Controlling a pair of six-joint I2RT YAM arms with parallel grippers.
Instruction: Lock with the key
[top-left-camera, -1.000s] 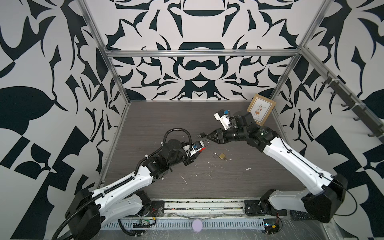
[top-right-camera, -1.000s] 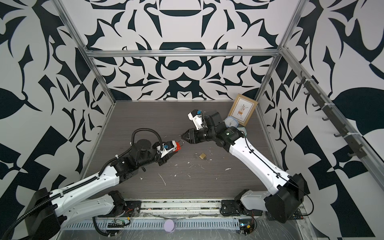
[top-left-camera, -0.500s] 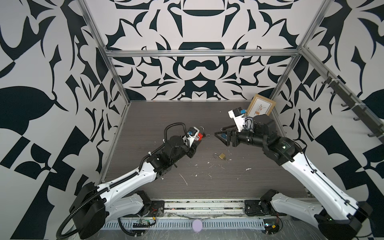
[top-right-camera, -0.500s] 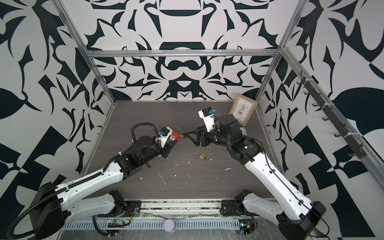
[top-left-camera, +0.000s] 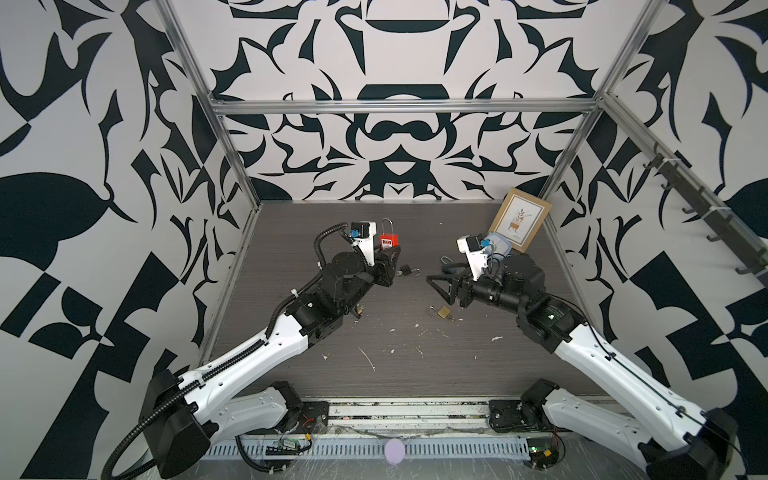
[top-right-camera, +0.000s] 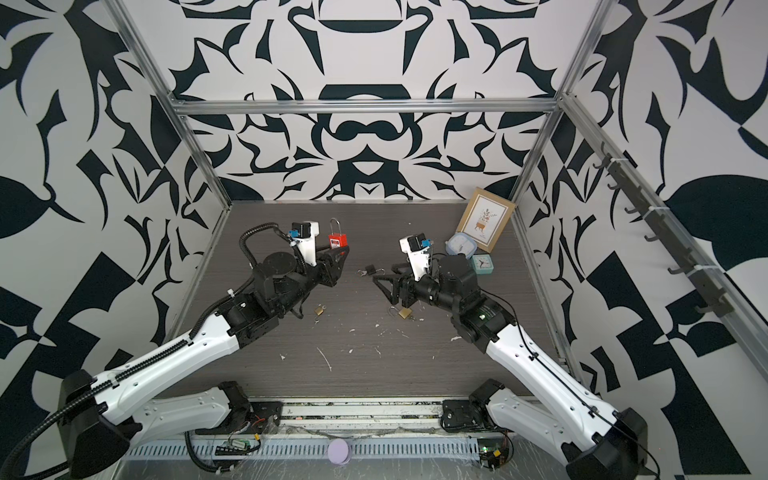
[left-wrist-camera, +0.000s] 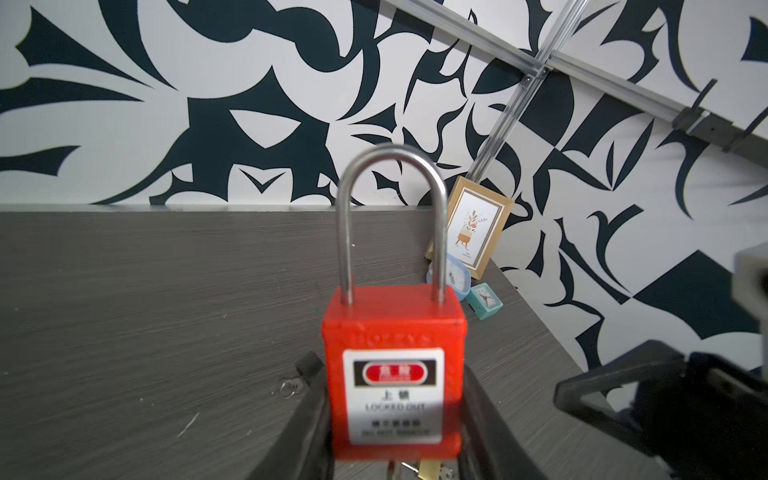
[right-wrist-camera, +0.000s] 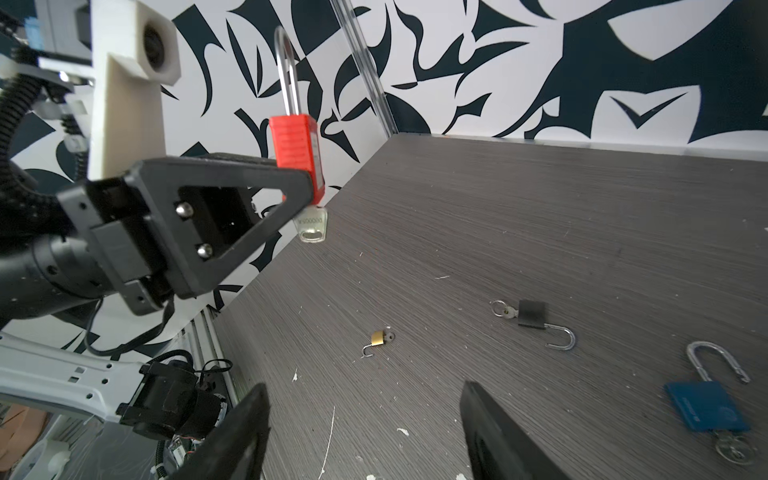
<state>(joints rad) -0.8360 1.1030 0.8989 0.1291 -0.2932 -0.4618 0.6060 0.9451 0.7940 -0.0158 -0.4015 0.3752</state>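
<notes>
1. My left gripper (top-left-camera: 391, 254) pinches the red padlock (left-wrist-camera: 395, 365) by its body, a finger pressed on each side.
2. The padlock stands upright between the fingers, its shackle (left-wrist-camera: 345, 232) pointing up with both legs entering the body. The key (right-wrist-camera: 312, 226) hangs from its underside, just below the fingertips.
3. My right gripper (right-wrist-camera: 363, 386) is spread and empty, facing the padlock and well apart from it.
4. Beneath the gap between both grippers, a black padlock (right-wrist-camera: 532, 314) lies on the table (right-wrist-camera: 540, 208), shackle open.
</notes>
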